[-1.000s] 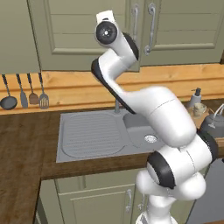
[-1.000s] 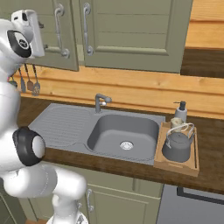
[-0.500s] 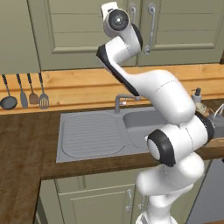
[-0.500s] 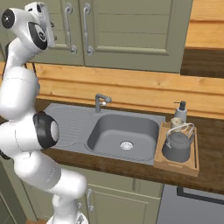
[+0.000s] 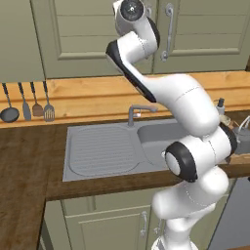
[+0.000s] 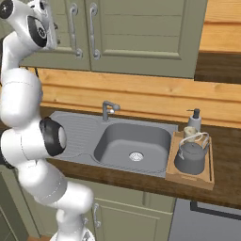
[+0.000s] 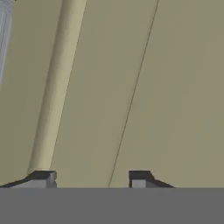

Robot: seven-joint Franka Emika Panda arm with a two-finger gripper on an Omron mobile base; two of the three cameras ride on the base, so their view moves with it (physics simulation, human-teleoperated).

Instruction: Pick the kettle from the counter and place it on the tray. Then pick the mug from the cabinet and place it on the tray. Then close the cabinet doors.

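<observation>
Both sage-green cabinet doors (image 6: 141, 33) stand shut, their long bar handles (image 6: 93, 31) side by side. My arm reaches up to the left door (image 7: 175, 87), and its flat panel is close in front of the hand. My gripper (image 7: 91, 180) is open, with bare door panel showing between the fingertips (image 7: 42, 178). The grey kettle (image 6: 190, 158) stands on the wooden tray (image 6: 188, 178) right of the sink. The cream mug (image 6: 189, 132) sits just behind it on the tray. In the left base view the kettle (image 5: 242, 133) peeks out at the right edge.
A white soap pump bottle (image 6: 194, 120) stands behind the tray. The grey sink (image 6: 134, 141) and its tap (image 6: 108, 109) are set in the dark wooden counter (image 6: 226, 188). Utensils (image 5: 29, 101) hang on the plank wall at the left.
The hand has risen and swung a little right, closer to the cabinet doors. Its jaws have narrowed from their wider opening.
</observation>
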